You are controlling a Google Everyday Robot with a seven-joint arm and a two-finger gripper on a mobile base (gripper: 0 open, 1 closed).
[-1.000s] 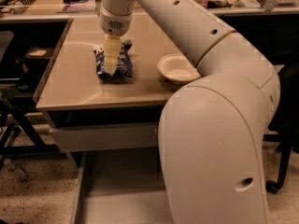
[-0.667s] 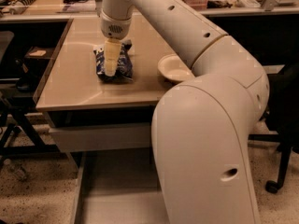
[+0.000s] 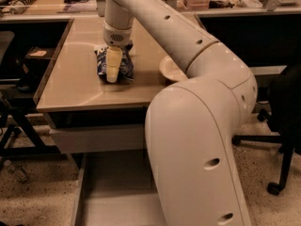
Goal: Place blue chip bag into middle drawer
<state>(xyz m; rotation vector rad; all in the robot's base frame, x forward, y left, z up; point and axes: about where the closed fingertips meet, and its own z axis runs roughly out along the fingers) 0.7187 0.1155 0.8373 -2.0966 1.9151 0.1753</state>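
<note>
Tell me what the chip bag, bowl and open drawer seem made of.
The blue chip bag looks like thin plastic film: crinkled and creased. The white bowl is smooth, plastic or ceramic, unclear. The middle drawer seems painted metal: thin walls, flat grey floor. The tool is down on the bag.

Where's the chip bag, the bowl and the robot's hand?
blue chip bag (image 3: 126,68), camera view, left of centre.
white bowl (image 3: 169,70), camera view, right of centre.
gripper (image 3: 113,72), camera view, upper part, over the bag.

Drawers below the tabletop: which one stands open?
The lower, middle drawer, floor showing; the upper drawer front is shut. Gripper is at the blue chip bag.
</note>
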